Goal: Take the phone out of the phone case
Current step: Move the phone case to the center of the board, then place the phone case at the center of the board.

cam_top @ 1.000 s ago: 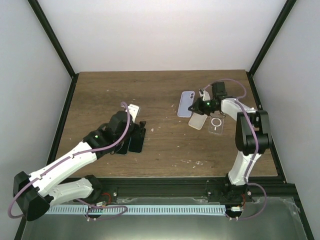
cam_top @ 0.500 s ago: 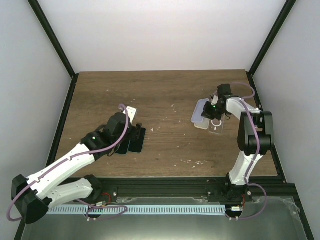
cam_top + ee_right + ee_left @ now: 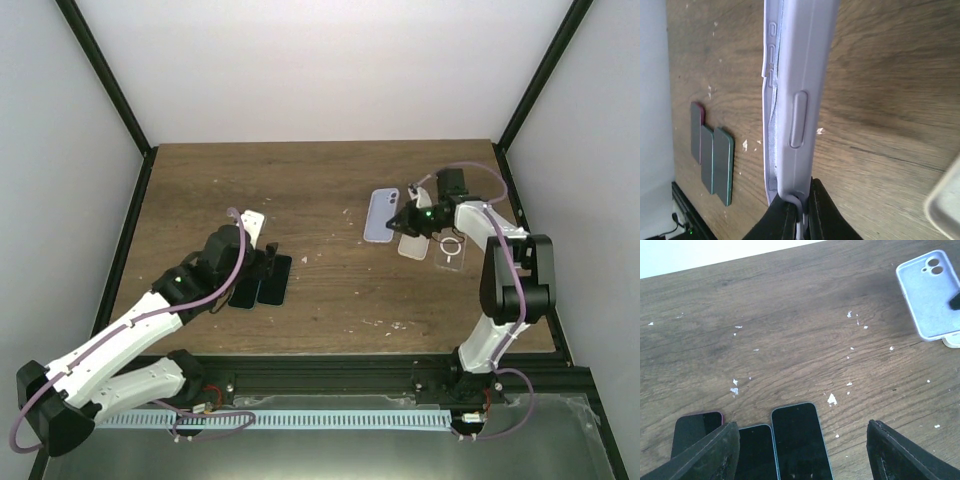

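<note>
At far left, the left gripper (image 3: 801, 426) hangs with fingers spread wide, holding nothing. Three dark phones (image 3: 756, 450) lie side by side on the table (image 3: 790, 315) directly beneath it. Farther right, the right gripper (image 3: 802, 207) is closed to a sliver, pinching one end of the lavender phone case (image 3: 800, 75). Whether a phone sits inside cannot be told. Just right of that pincer lie two clear cases (image 3: 452, 252), one bearing a ring.

Your left arm (image 3: 130, 325) was stretched from the near-left corner of the table (image 3: 330, 180) toward its middle. The left gripper (image 3: 265, 262) hung high over the table's left half, jaws spread wide. Your right arm (image 3: 500, 290) stood up at the table's near-right edge and bent back leftward, its gripper (image 3: 398, 222) pinched tight on one end of the case (image 3: 380, 215).
</note>
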You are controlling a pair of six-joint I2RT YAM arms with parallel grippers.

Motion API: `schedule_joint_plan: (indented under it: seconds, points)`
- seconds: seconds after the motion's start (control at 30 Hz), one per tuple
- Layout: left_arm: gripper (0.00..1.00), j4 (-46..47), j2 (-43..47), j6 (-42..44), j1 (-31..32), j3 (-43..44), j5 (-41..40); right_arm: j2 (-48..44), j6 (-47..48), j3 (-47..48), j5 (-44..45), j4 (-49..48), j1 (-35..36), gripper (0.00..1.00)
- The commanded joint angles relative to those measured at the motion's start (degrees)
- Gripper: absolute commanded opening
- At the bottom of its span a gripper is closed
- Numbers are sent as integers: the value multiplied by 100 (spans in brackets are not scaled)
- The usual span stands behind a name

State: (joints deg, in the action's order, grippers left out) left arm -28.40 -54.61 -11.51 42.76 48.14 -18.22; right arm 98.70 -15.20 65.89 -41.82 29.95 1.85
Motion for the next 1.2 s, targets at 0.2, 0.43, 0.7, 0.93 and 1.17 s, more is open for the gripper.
schedule_joint_plan:
  seconds: [0.2,0.43,0.7,0.93,1.17]
  points:
    - [71,45,8,51,-37,-103,-27,1004,38,492,-74,-50,255,12]
    - [71,10,-44,51,-39,-92,-87,871,96,502,294,-4,248,56]
    - [71,-40,-20,98,-35,-79,-194,-286,443,194,780,-148,98,62]
    - [82,-147,-21,4,-40,54,-367,-2029,744,-662,1508,-1293,96,73]
    - [98,-694,-279,-61,-782,793,-460,-3599,1554,-994,1031,-2098,97,100]
